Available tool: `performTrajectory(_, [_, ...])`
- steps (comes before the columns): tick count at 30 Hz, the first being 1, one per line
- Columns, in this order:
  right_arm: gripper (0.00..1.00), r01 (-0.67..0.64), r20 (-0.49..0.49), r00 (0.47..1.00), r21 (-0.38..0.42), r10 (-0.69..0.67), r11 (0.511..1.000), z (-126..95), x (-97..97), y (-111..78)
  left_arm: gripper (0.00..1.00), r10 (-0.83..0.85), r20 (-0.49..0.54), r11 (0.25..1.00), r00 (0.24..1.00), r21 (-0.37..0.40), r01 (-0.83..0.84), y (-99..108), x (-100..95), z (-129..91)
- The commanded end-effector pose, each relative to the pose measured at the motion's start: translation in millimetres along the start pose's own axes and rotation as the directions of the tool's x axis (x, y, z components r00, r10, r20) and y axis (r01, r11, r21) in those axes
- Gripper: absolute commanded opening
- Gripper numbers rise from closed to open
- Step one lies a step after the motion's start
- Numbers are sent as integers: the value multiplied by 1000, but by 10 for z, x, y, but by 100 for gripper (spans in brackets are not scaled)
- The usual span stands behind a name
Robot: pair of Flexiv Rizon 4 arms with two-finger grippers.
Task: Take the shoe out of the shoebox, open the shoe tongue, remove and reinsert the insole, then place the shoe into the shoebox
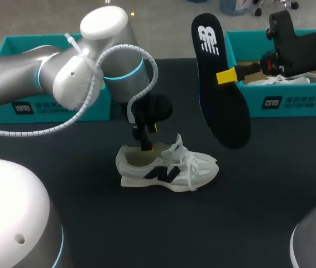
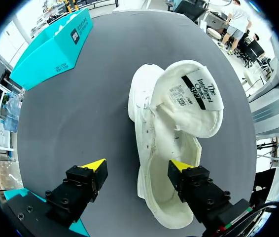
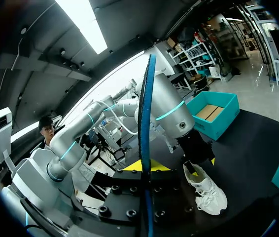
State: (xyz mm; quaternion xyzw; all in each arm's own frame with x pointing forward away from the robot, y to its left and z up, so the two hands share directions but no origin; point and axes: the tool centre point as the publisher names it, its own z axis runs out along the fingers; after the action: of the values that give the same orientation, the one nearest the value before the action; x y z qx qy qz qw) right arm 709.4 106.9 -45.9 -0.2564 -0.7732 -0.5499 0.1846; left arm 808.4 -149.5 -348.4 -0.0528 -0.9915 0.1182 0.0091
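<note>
While right gripper [image 1: 225, 76] is clamping black foam insole [image 1: 220, 109] above white lace-up sneaker [image 1: 201, 171], left gripper [image 2: 137, 165] is straddling its side wall, open.

The right tool [image 1: 226, 76] grips the black insole [image 1: 225, 114] aloft, apart from the white shoe [image 1: 169, 170].

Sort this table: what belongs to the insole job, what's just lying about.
Job: shoe; insole, clamped in right gripper; left gripper, open at the shoe's heel; left shoebox and right shoebox (cannot tell which is in use).
Lying about: white contents of the right shoebox.
</note>
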Motion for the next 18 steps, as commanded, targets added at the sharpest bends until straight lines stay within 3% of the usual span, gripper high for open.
performTrajectory(1, [0, 0, 0, 1000, 2, 0, 1000, 15, -14, 2, 73, 3, -16, 1000, 1000, -4, -3, -104, -58, 126])
performTrajectory(10, [0, 0, 0, 1000, 2, 0, 1000, 15, -14, 2, 62, 21, -39, 1000, 999, -7, -21, -210, -69, 264])
performTrajectory(11, [0, 0, 0, 1000, 2, 0, 1000, 15, -14, 2, 55, 24, -43, 1000, 999, -10, -24, -214, -48, 283])
performTrajectory(16, [0, 0, 0, 1000, 2, 0, 1000, 15, -14, 2, 49, 23, -54, 1000, 998, -13, -24, -220, 6, 359])
performTrajectory(18, [0, 0, 0, 1000, 2, 0, 1000, 15, -14, 2, 38, 13, -57, 1000, 998, -10, -14, -215, 6, 390])
